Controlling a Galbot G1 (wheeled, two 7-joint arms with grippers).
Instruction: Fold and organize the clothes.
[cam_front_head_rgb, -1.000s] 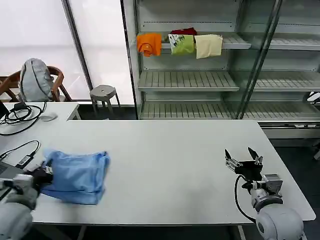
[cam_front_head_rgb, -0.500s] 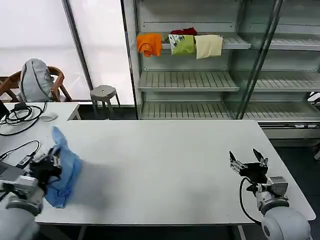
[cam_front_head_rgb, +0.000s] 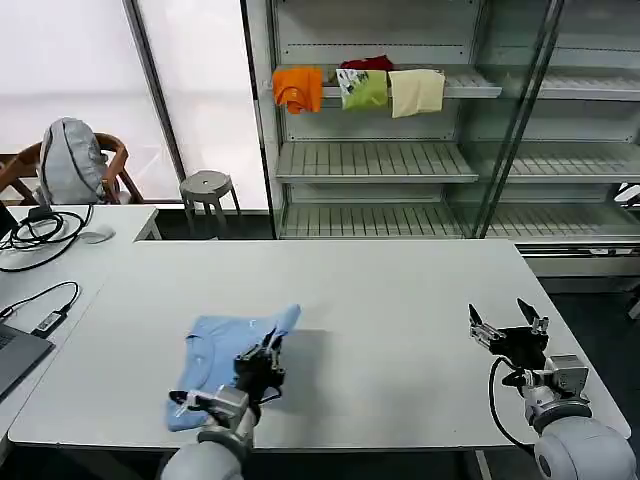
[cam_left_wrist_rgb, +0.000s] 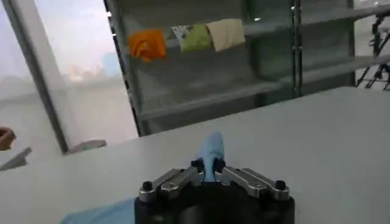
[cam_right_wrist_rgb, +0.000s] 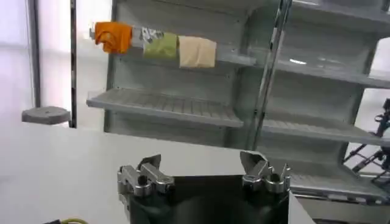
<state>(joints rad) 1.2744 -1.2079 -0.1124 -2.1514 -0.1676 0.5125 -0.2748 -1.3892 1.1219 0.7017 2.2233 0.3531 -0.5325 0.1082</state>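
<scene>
White counter (cam_front_head_rgb: 400, 300) carries the light-blue T-shirt (cam_front_head_rgb: 222, 350), crumpled near its front edge. Left gripper (cam_front_head_rgb: 262, 358) has its jaws clamped on a fold of the shirt. Right gripper (cam_front_head_rgb: 508, 322) hovers well apart, jaws spread and empty.

head overhead, wrists low, facing shelves (cam_front_head_rgb: 420, 150)

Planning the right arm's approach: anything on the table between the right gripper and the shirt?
Nothing visible. Bare table lies between the open right gripper and the shirt. The left gripper is shut on the shirt's edge, on the side facing the right gripper.
</scene>
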